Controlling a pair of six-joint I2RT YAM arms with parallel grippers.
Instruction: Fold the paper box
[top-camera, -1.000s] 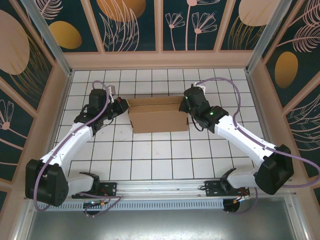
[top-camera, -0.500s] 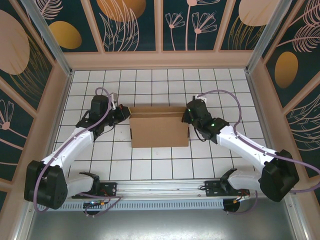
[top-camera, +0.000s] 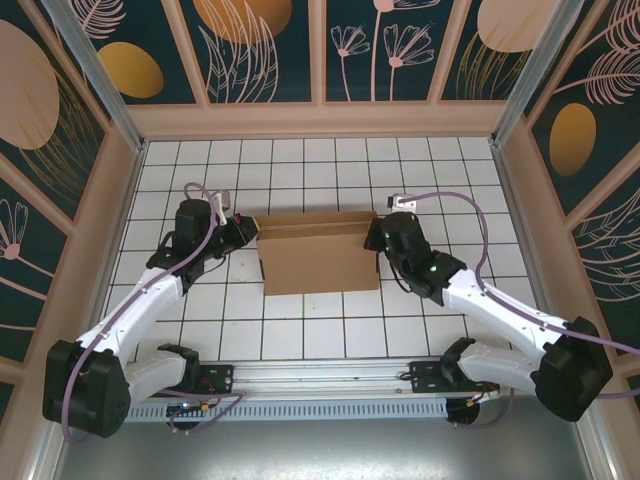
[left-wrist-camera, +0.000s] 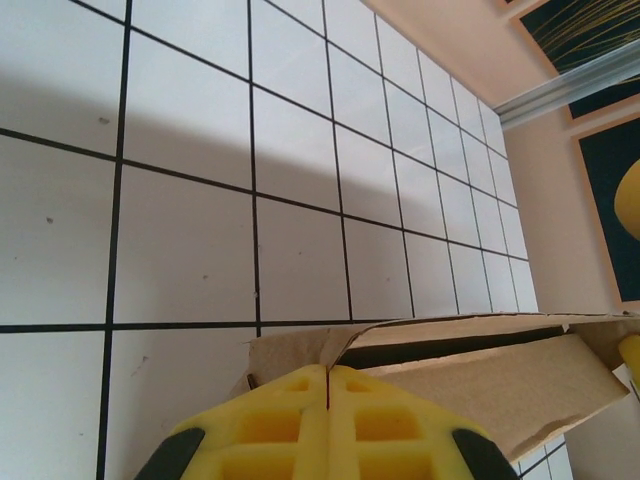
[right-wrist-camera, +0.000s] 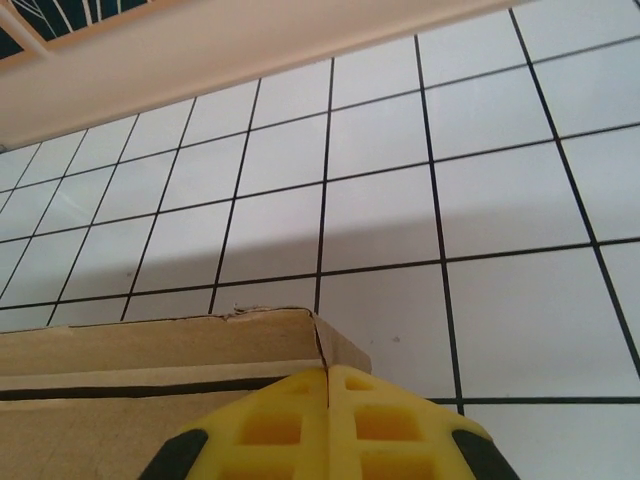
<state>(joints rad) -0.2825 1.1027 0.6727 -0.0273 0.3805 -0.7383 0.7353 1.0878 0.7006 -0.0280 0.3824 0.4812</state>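
Observation:
The paper box is plain brown cardboard, partly folded, in the middle of the tiled table. Its broad panel faces up and a narrow strip runs along its far edge. My left gripper is at the box's far left corner, shut on a thin cardboard edge. In the left wrist view the yellow fingertips meet where the box's creased flap runs into their seam. My right gripper is at the far right corner, also shut. In the right wrist view its tips pinch the box's corner edge.
The white gridded table is walled on three sides by a beige ledge and patterned panels. The arm bases and a metal rail line the near edge. Purple cables loop over both arms.
Both grippers and the box between them have moved toward the near edge a little. The box's broad panel shows more of its face than before.

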